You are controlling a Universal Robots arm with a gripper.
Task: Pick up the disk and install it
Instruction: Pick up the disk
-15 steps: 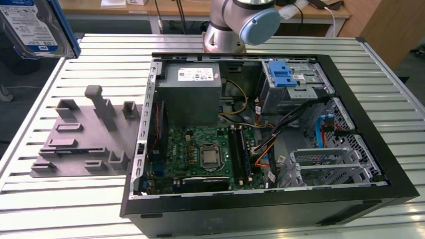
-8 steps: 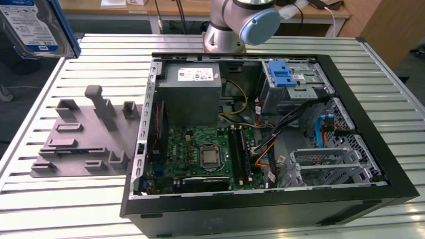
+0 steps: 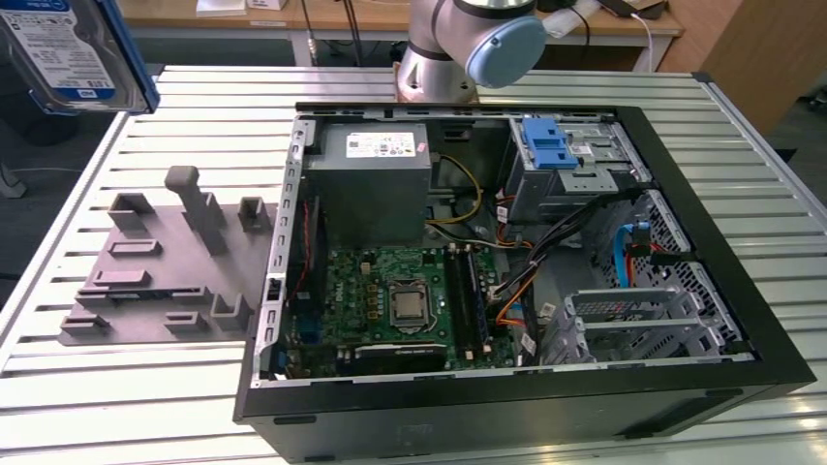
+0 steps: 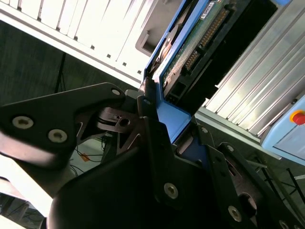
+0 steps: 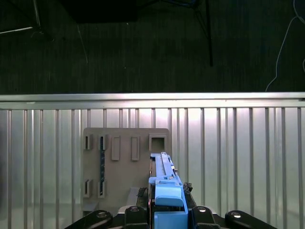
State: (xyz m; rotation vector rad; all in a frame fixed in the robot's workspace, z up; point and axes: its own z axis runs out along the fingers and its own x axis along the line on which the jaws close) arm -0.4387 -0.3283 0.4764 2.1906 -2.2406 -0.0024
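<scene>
Up at the exterior view's left, high above the slatted surface (image 3: 130, 387): the disk (image 3: 72, 53), label toward the camera, blue frame along one edge, hanging well clear of the grey fixture plate (image 3: 155, 262) beneath. In the second wrist view, end effector (image 4: 171, 121) clamped on the blue carrier end of the disk, drive edge-on between the fingers. Looks a sound hold, yet on plastic frame alone, so best carried level, without twisting or jerking. Further right, the open computer case (image 3: 517, 271), ringed by raised black walls; worth passing over them with margin. Crowded inside: power supply (image 3: 368, 184), motherboard (image 3: 401, 291), loose cables (image 3: 517, 242). Toward the exterior view's right, the drive cage (image 3: 568, 160) of bare metal, probably a tight entry needing the disk squared to it. Widest free room above the case, least among the cables.
</scene>
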